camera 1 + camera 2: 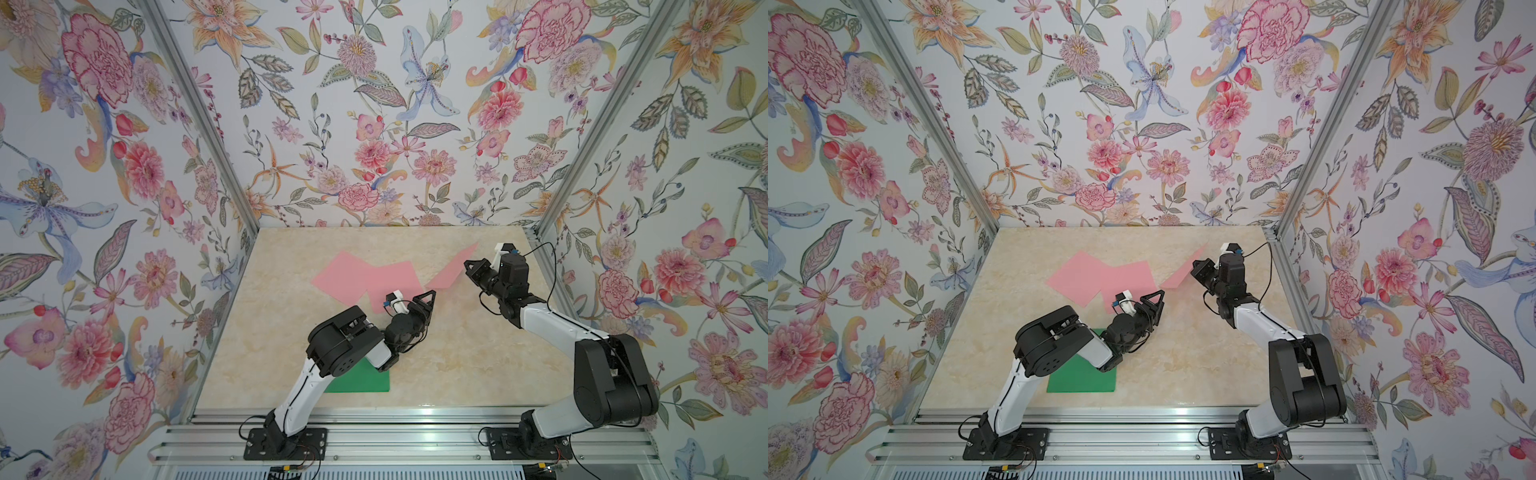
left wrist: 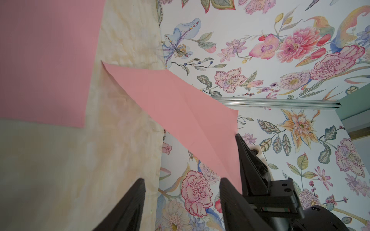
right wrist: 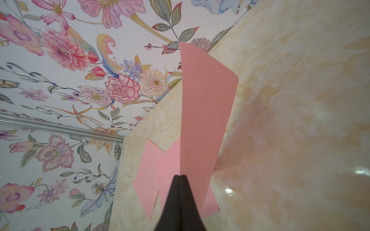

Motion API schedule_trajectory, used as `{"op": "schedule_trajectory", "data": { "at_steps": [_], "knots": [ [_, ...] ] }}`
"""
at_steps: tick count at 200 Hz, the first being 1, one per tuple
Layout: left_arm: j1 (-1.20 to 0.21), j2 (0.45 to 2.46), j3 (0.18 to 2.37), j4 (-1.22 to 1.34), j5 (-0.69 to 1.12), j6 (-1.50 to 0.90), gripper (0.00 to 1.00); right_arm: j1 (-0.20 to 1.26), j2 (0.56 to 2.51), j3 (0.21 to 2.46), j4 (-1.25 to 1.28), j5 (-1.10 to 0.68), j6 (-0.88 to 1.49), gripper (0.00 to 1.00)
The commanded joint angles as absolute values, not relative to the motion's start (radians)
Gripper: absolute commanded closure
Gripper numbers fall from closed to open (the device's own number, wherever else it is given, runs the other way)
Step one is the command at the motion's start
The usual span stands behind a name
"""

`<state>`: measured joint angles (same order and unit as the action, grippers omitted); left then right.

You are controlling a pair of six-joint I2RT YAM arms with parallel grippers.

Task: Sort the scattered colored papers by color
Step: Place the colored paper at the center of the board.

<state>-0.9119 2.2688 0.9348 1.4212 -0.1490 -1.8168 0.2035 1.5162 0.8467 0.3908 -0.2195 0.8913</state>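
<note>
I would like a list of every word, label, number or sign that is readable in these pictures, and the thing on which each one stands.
There are none to read.
The pink papers and the green paper are plain.
The flowered wallpaper bears only pictures.
The left arm and the right arm show no legible marking.

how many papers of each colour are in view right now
pink: 3, namely the left pink sheet, the middle pink sheet overlapping it, and the lifted pink sheet pinched in the right gripper
green: 1, the green sheet; whether more lie stacked under it cannot be told
total: 4
</note>
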Motion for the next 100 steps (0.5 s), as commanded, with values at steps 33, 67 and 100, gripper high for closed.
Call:
{"op": "schedule_trajectory", "data": {
  "at_steps": [33,67,100],
  "knots": [
    [-0.907,2.294,1.007,1.531,-0.167,-1.870,0.38,0.216,1.504,0.829,0.426,-0.236,0.908,1.00],
    [-0.905,2.360,1.086,1.531,-0.148,-1.906,0.38,0.221,1.494,0.818,0.437,-0.241,0.909,1.00],
    [-0.904,2.375,1.099,1.532,-0.152,-1.919,0.38,0.217,1.489,0.815,0.434,-0.249,0.904,1.00]
  ]
}}
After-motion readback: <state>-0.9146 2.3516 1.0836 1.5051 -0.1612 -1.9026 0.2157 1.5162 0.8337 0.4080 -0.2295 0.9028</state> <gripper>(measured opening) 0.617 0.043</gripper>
